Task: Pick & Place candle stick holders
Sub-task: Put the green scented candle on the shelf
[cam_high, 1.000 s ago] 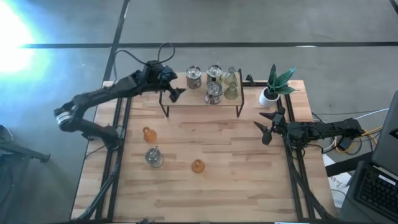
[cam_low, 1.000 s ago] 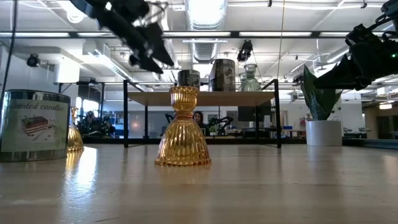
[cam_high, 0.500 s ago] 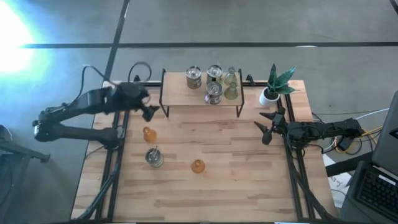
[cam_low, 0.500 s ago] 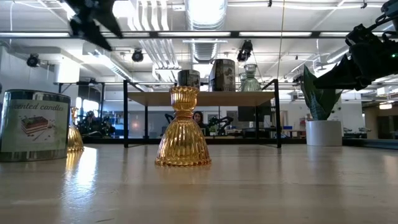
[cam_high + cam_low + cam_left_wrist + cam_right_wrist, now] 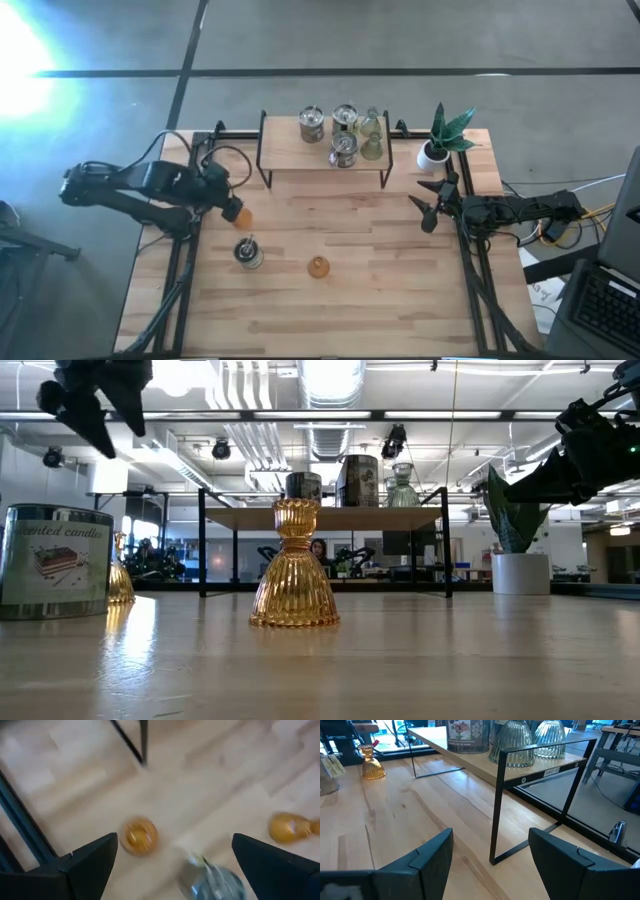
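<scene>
Spread wide and empty, the jaws of the left gripper point(image 5: 226, 196) hang over the table's left edge, right above an orange holder point(image 5: 240, 214) that stands on the bare boards; the left wrist view shows that same orange holder point(image 5: 138, 835) between the two dark fingers point(image 5: 85, 862), seen from above and not yet touched. Outward from there, a silvery candle tin point(image 5: 247, 253) sits a little nearer on the left side, and a second orange holder point(image 5: 317, 266) stands nearer the middle of the table point(image 5: 400, 300), well apart from the first. At the far edge a low wooden shelf point(image 5: 290, 155) on a black frame already carries a cluster: two tins point(image 5: 312, 124) at the back, one more silvery piece point(image 5: 343, 150) in front, and two pale green glass holders point(image 5: 372, 135) side by side on its right end. A white-potted plant point(image 5: 437, 145) stands just right of the shelf. The right gripper point(image 5: 430, 205) waits over the table's right edge, its jaws partly open on nothing. Judging by this layout, the job looks a bit past halfway: about five pieces are up on the shelf and three are left on the boards, with the left-hand orange holder apparently next to be taken.
</scene>
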